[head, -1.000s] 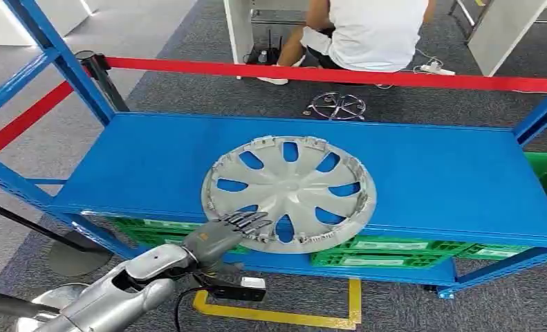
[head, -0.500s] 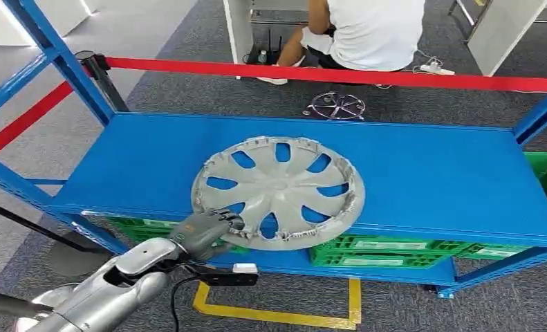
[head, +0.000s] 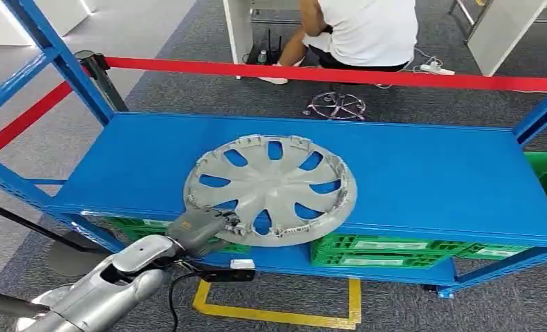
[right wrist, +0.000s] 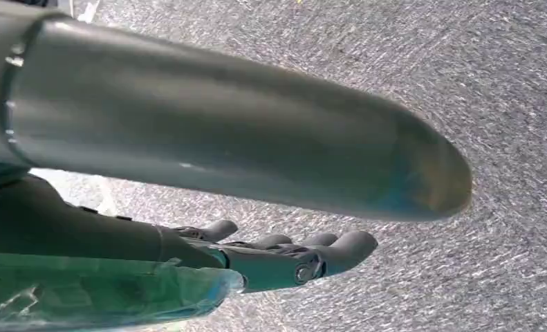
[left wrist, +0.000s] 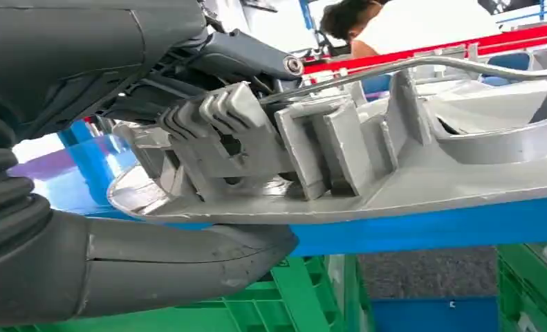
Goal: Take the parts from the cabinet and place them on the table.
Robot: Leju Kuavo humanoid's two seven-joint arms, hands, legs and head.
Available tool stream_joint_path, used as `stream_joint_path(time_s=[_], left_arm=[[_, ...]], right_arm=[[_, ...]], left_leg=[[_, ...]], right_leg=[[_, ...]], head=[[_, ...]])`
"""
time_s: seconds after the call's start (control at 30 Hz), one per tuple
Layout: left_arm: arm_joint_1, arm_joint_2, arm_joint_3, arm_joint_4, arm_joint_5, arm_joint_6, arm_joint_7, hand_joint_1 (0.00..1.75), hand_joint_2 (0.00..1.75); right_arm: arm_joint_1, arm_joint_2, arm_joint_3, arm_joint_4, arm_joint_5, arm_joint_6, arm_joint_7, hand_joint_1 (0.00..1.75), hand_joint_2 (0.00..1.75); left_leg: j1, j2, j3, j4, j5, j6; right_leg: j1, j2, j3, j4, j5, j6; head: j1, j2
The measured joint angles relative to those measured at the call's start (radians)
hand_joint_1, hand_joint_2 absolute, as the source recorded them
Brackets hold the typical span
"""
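Observation:
A grey plastic hubcap (head: 270, 190) lies flat on the blue shelf (head: 429, 173) of the cabinet, its near rim overhanging the front edge. My left hand (head: 198, 228) grips that near rim at its left side. In the left wrist view the fingers (left wrist: 208, 131) curl over the top of the hubcap (left wrist: 464, 159) rim and the thumb (left wrist: 187, 256) sits beneath it. My right hand (right wrist: 284, 256) hangs over grey carpet with its fingers stretched out and nothing in it.
Green crates (head: 381, 252) fill the level under the shelf. Blue uprights (head: 56, 55) frame the left side, and another stands at the far right. A red barrier tape (head: 326, 72) runs behind, with a seated person (head: 367, 31) beyond it. Yellow floor marking (head: 277, 315) lies below.
The left hand's fingers, first laid flat on the rim, have curled around it. The hubcap has slid left and slightly back with the hand.

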State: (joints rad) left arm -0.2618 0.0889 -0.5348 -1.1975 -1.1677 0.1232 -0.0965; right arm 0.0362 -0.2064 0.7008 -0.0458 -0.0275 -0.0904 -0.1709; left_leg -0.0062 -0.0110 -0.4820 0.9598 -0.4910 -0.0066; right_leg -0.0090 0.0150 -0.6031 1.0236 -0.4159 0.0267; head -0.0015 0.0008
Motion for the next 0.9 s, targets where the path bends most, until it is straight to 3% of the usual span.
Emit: stream_joint_path(time_s=[0.43, 0.9], left_arm=[[-0.006, 0.018, -0.007, -0.091, -0.163, 0.127, 0.034, 1.75, 1.75], [-0.012, 0.034, -0.028, -0.152, -0.192, 0.15, 0.041, 1.75, 1.75]], right_arm=[[0.002, 0.0, 0.012, 0.0, -0.005, -0.008, -0.015, 0.0, 0.0], [0.002, 0.0, 0.013, 0.0, -0.005, -0.011, -0.018, 0.0, 0.0]], left_leg=[[0.0, 0.0, -0.001, 0.0, 0.0, 0.0], [0.0, 0.0, -0.003, 0.0, 0.0, 0.0]], right_leg=[[0.0, 0.0, -0.002, 0.0, 0.0, 0.0], [0.0, 0.0, -0.005, 0.0, 0.0, 0.0]], head=[[0.0, 0.0], [0.0, 0.0]])
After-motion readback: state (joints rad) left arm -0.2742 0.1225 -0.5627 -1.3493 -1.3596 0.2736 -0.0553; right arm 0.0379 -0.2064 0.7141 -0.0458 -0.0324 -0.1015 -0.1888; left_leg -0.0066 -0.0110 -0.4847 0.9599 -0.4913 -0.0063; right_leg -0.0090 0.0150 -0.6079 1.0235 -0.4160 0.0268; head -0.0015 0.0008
